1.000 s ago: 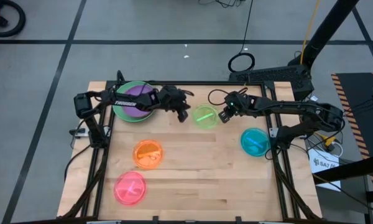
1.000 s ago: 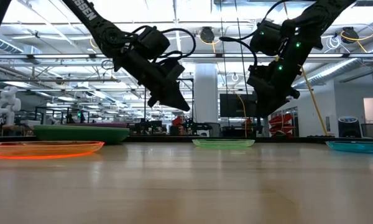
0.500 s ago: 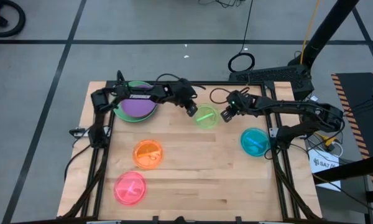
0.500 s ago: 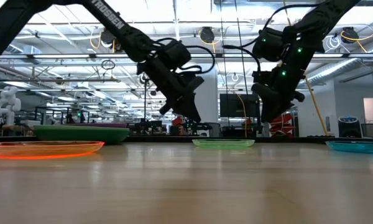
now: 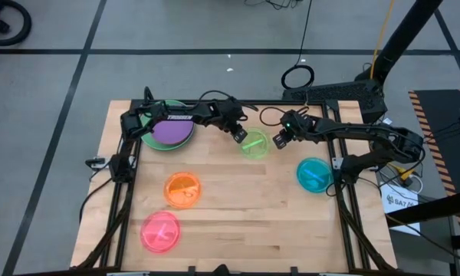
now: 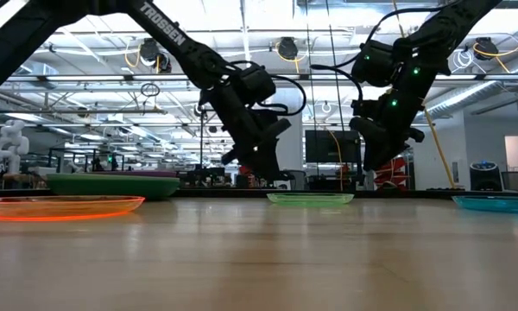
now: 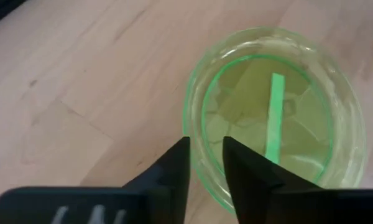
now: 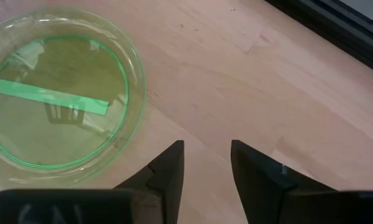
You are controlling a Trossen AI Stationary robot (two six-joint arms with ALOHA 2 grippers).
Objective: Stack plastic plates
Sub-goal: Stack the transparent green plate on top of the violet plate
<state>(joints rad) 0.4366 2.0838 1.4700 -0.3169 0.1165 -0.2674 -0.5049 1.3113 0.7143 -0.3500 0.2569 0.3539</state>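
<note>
The translucent lime plate (image 5: 254, 143) (image 7: 273, 118) (image 8: 56, 99) lies flat on the wood near the far edge. My left gripper (image 5: 238, 135) (image 7: 205, 146) is open, and its fingertips stand on either side of the plate's left rim, just above it (image 6: 272, 177). My right gripper (image 5: 278, 140) (image 8: 204, 149) is open over bare wood beside the plate's right rim. The purple plate (image 5: 169, 132) tops a green stack (image 6: 112, 184) at the far left. The orange (image 5: 182, 188), pink (image 5: 160, 231) and teal (image 5: 314, 174) plates lie apart. No red-orange plate shows.
A black frame rail (image 5: 215, 102) runs along the table's far edge behind both grippers. Bare wood (image 5: 253, 222) spreads over the middle and near right of the table. Cables (image 5: 270, 116) loop between the two arms.
My left gripper has swung from the purple-topped stack toward the table's right and come down over the lime plate's left rim. No plate has moved.
</note>
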